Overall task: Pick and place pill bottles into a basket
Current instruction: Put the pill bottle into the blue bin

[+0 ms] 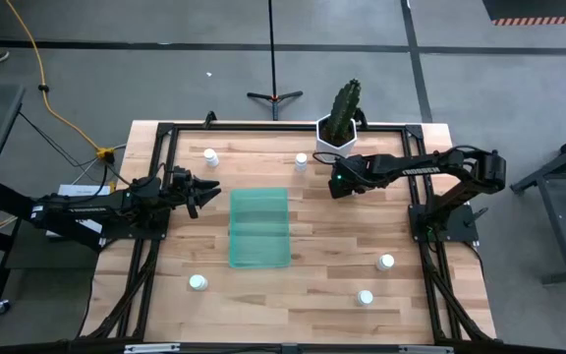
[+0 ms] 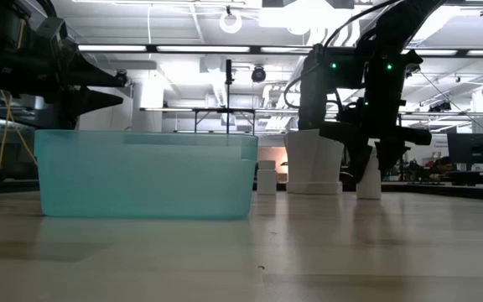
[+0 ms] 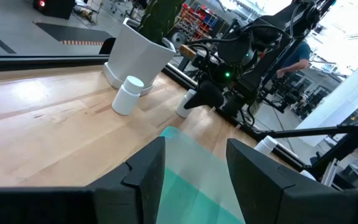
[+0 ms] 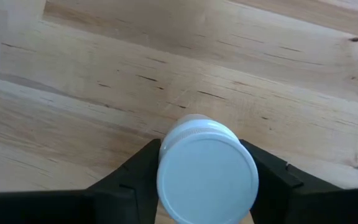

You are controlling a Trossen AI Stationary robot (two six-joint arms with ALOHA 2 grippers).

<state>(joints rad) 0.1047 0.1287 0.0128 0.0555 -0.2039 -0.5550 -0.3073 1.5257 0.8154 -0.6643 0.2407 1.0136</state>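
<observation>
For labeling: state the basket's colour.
Translucent green basket, clearest in the high view.

The basket [image 1: 259,228] sits in the middle of the desk [image 1: 312,295] with its top open, so a gripper can come in from above. Bare wood lies all around it. At the back edge stands a tall cactus pot [image 1: 337,133] — it blocks the way there. One bottle [image 1: 302,160] stands close beside the pot, another [image 1: 210,156] stands alone at the back left. Three bottles [image 1: 386,263] at the front stand well apart — lots of room between them.
</observation>
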